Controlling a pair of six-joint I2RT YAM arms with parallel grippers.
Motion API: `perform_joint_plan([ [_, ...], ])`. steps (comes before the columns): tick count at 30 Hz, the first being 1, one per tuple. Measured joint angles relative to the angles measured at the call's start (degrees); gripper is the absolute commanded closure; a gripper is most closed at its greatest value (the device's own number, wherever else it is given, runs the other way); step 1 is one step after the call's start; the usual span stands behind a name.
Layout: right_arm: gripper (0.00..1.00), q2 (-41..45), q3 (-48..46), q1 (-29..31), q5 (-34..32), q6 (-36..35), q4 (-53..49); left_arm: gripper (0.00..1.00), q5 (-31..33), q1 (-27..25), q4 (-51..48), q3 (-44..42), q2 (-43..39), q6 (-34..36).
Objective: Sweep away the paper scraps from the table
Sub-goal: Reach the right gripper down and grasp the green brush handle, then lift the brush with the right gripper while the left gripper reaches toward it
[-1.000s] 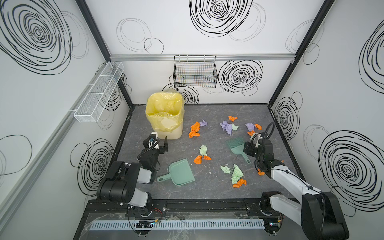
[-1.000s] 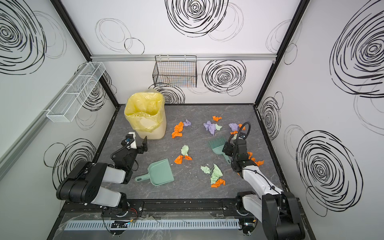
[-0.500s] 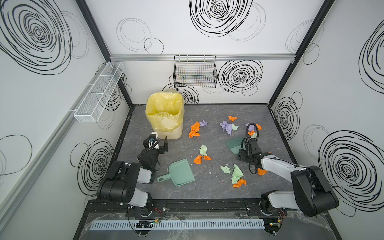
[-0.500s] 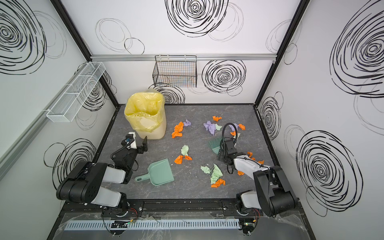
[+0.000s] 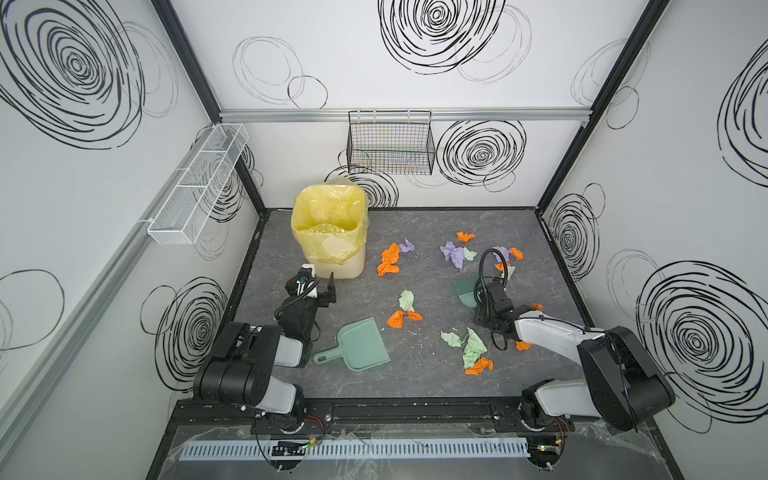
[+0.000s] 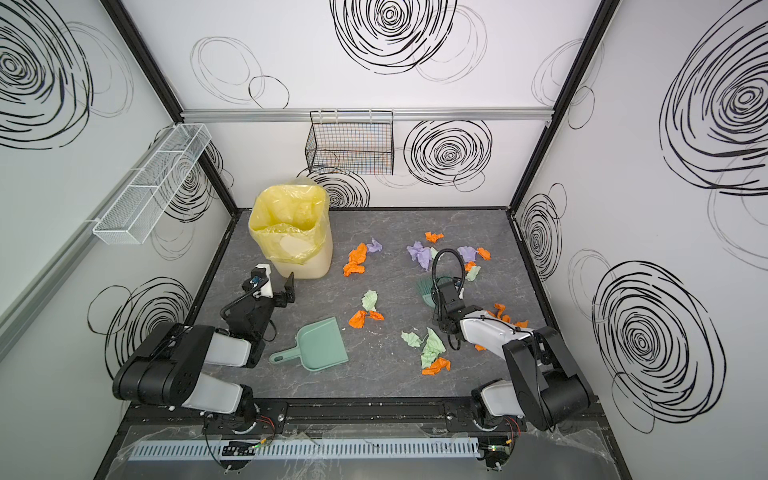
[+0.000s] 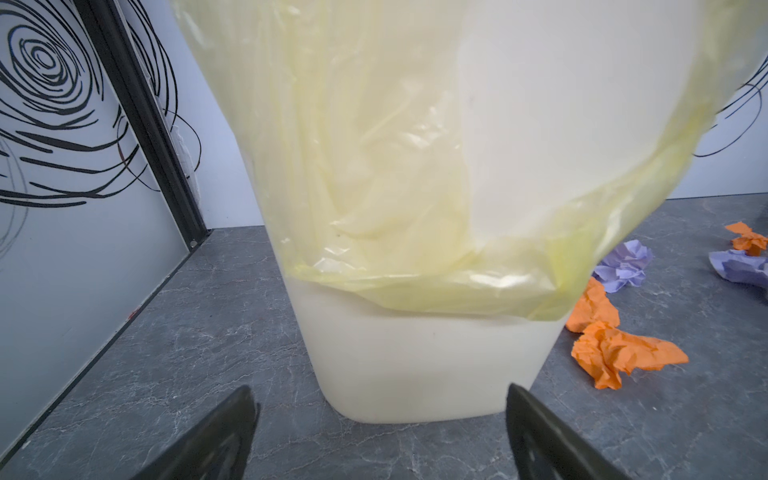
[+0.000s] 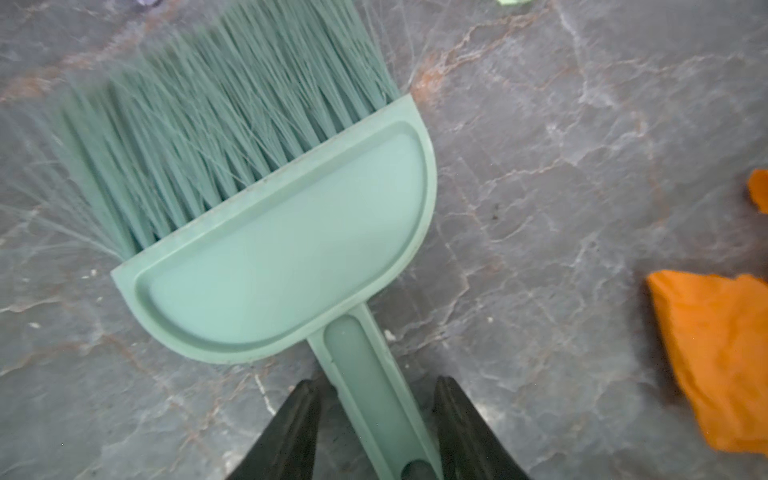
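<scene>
**Two grippers, one at the brush handle, scraps loose on the surface**

We count about twenty scraps (image 5: 473, 347) in orange, pale green and lilac, all lying on the surface (image 5: 415, 386). They are spread from its middle to its right edge. Two orange pieces and a lilac one lie just right of the bin (image 5: 347, 270). More lilac and orange pieces sit toward the back right corner. A green and orange cluster lies near the middle, and another green and orange clump lies closer to the front edge.

We see the bin upright in the back left corner, with a yellow liner (image 5: 328, 224) folded over its rim. The dustpan (image 5: 361, 347) lies flat near the front edge, left of the middle, with its handle pointing to the left edge.

The brush (image 8: 286, 266) lies flat toward the right edge, its bristles pointing to the back edge. In the right wrist view the right gripper (image 8: 376, 380) has its jaws on either side of the brush handle, close to it. We cannot tell whether they clamp it or only bracket it.

The left gripper (image 7: 379, 388) hangs low in front of the bin with its jaws spread wide and nothing between them.
</scene>
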State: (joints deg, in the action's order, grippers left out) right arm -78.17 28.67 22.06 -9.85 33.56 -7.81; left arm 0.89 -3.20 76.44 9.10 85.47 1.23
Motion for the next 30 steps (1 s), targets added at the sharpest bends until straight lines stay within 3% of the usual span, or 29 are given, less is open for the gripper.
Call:
perform_joint_plan([
  [13,0.85,1.92,-1.68,1.99,1.09,0.94,1.2,0.04,-2.12,0.44,2.25,-1.75,-0.59,0.0],
  [21,0.86,4.74,-0.94,3.43,3.52,0.2,-3.45,0.04,-8.2,5.6,1.22,-3.1,-7.41,-2.16],
  [25,0.86,7.74,1.95,4.26,4.61,-1.16,-7.72,0.04,-13.0,8.74,-5.57,-2.67,-14.86,-2.56],
  [30,0.86,11.87,7.41,5.33,4.72,-3.41,-12.07,0.04,-20.96,9.27,-27.15,3.78,-28.81,2.19],
])
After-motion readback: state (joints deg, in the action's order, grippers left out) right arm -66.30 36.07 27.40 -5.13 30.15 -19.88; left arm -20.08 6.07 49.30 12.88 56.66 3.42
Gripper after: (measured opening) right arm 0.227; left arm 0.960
